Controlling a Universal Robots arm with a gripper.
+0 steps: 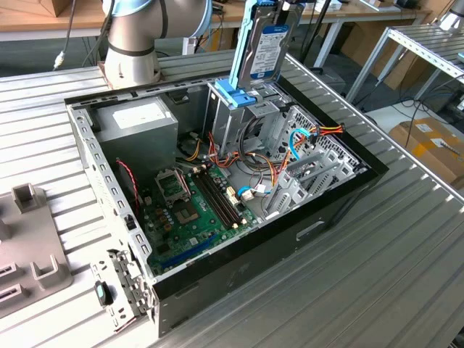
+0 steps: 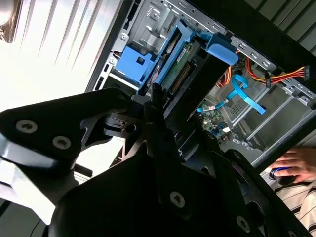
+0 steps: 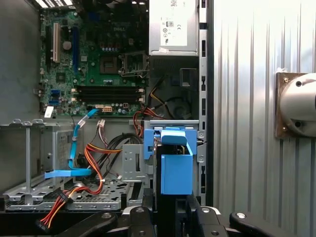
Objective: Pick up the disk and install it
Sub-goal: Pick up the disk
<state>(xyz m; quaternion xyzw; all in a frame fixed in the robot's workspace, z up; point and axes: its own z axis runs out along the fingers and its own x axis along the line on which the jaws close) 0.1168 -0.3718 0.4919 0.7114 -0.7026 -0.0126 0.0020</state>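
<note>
1. Exterior view. An open computer case [image 1: 94, 167] lies on a ribbed metal bench [image 1: 377, 275].
   - The disk [image 1: 267, 51] stands upright in the air at about 12 o'clock, label toward the camera and light-blue rails along its edges.
   - It is over the tall metal cage [image 1: 225, 130]. Its lower end meets the cage's blue bracket [image 1: 233, 94]; I cannot tell whether they touch.
   - The grey power box [image 1: 138, 122] sits at 10 o'clock from the green circuit board [image 1: 190, 210].
   - The arm's base [image 1: 134, 43] stands on the bench at 11 o'clock.
2. First wrist view. The look is along the disk, edge-on, into the case.
   - The hand [image 3: 170, 210] is closed down to the disk's thickness, with black fingers [image 3: 203, 216] pressed on its two flat sides.
   - The blue bracket is just past the disk's far end.
   - Orange and red cables [image 3: 94, 153] run beside the cage.
3. Second wrist view. The hand's black links are in the foreground.
   - The disk is clamped between the fingers, its connector end toward the hand.
   - A person's hand [image 2: 295, 162] with a striped sleeve [image 2: 303, 190] rests beyond the case wall.
</note>
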